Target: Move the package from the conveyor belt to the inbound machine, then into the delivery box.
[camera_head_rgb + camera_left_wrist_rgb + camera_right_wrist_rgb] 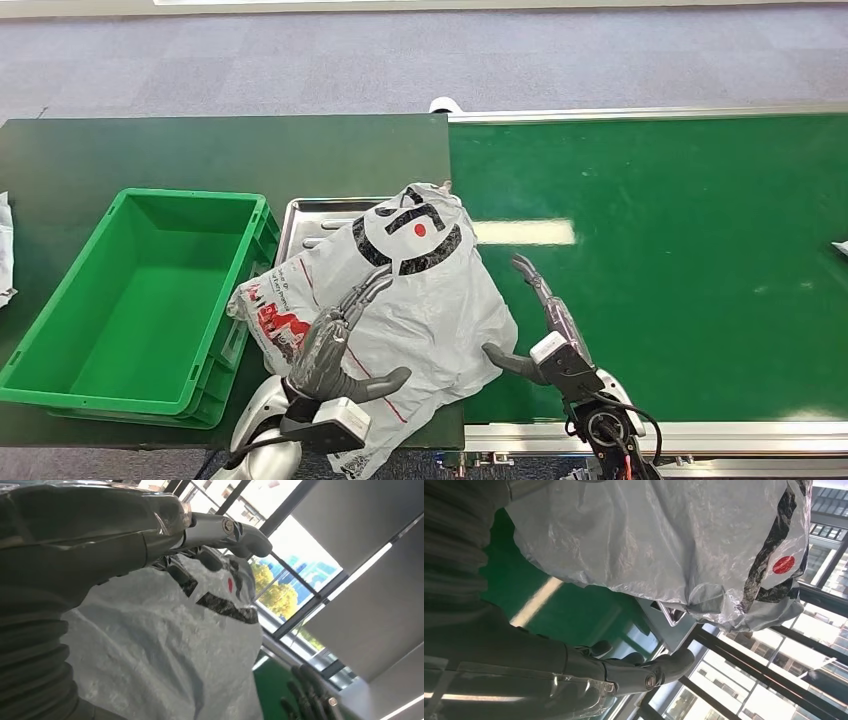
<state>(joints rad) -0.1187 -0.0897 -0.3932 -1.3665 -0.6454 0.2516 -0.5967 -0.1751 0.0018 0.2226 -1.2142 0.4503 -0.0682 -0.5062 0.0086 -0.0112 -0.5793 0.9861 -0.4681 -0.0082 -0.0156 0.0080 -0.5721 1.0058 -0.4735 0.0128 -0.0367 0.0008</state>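
While trees show by wrist, package (410, 290) covers tray (310, 215).

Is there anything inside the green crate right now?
No, in the head view the green crate is bare inside, and the package lies beside it on the metal tray.

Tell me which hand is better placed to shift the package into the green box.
Left, probably. The left hand is moving above the package, on the side nearest the green box. The right hand sits open beside the package's far edge, over the conveyor belt.
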